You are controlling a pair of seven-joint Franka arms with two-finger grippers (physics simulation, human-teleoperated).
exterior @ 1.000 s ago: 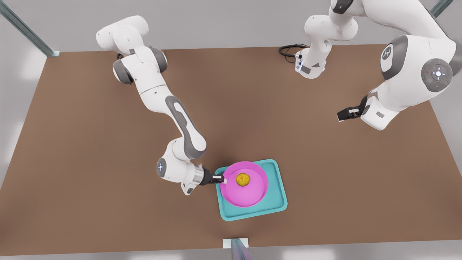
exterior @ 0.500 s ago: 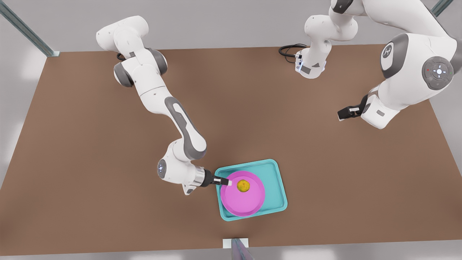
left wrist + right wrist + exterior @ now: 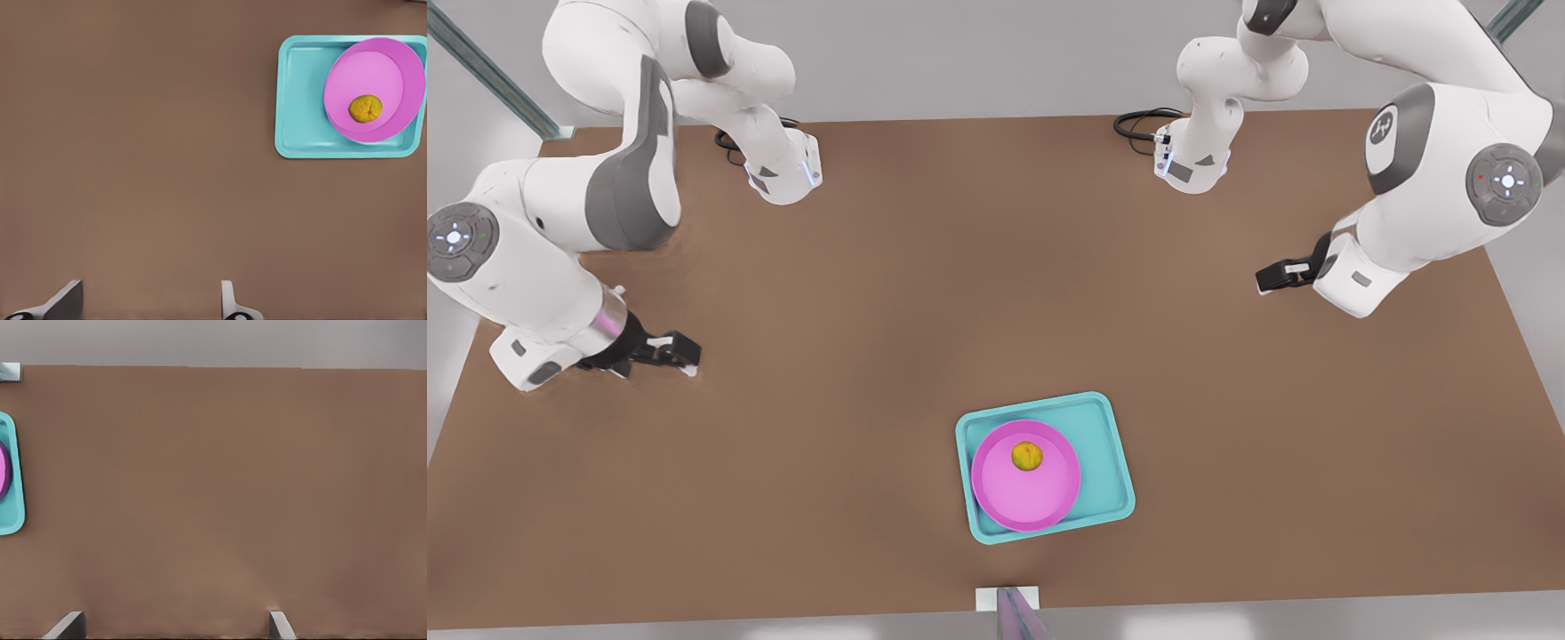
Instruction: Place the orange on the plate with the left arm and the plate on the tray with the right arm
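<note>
Right pincer [image 3: 689, 356] hangs spread and empty over bare table [image 3: 827, 267], load well off to its side. Orange [image 3: 1027, 456] rests in plate [image 3: 1005, 498], plate inside tray [image 3: 1112, 462], crowding one corner. Plate judged stiff and light, best pinched at the raised rim; orange rough-skinned, may roll. Left pincer [image 3: 1263, 280] spread, waiting, well apart from tray.

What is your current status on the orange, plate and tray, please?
Left gripper open, waiting at front view's right; right gripper open, at its left. Orange on plate, plate on tray. Nothing in the way.
</note>
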